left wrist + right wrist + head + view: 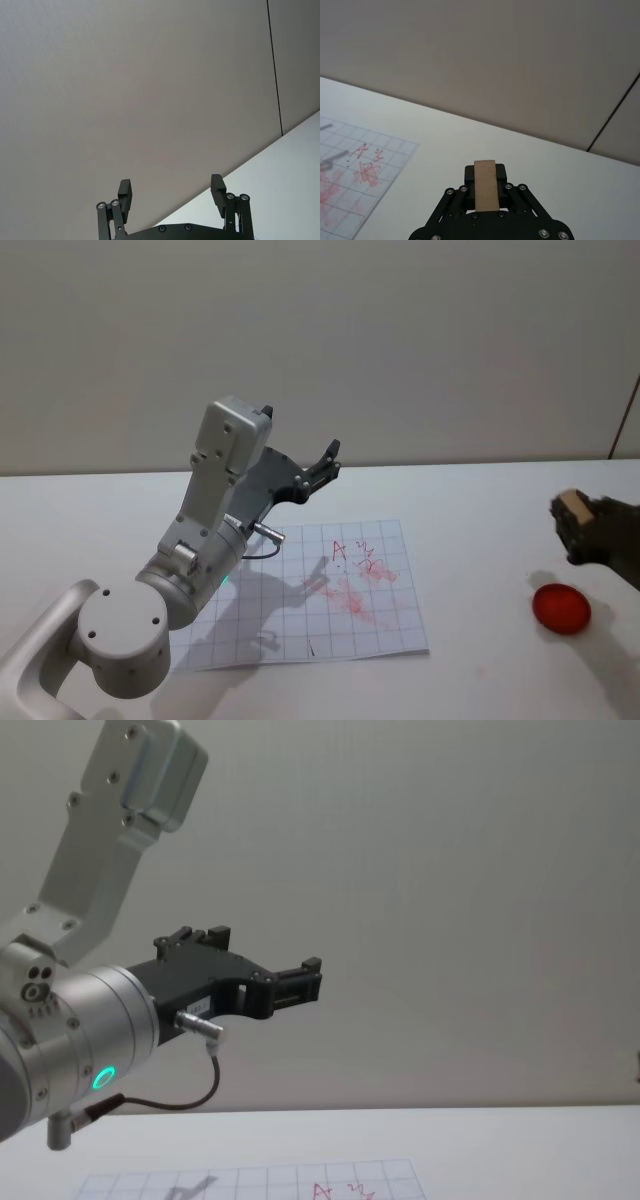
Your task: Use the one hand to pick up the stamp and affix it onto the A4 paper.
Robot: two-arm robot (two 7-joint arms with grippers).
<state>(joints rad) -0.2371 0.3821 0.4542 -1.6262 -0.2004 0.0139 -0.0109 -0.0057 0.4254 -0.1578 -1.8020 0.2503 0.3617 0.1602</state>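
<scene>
1. Right end effector (578, 525) clamps the stamp (485, 185) at its sides, aloft at 3 o'clock of the A4 paper (310, 595)
2. Stamp looks light, rigid, grip-friendly
3. Left end effector (171, 197) hangs open, empty

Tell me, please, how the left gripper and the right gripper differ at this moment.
The left gripper has its jaws spread open and empty; the right gripper is shut on the stamp. The left gripper is raised above the A4 paper; the right gripper is off to the paper's right, near a red disc. Both are black.
</scene>
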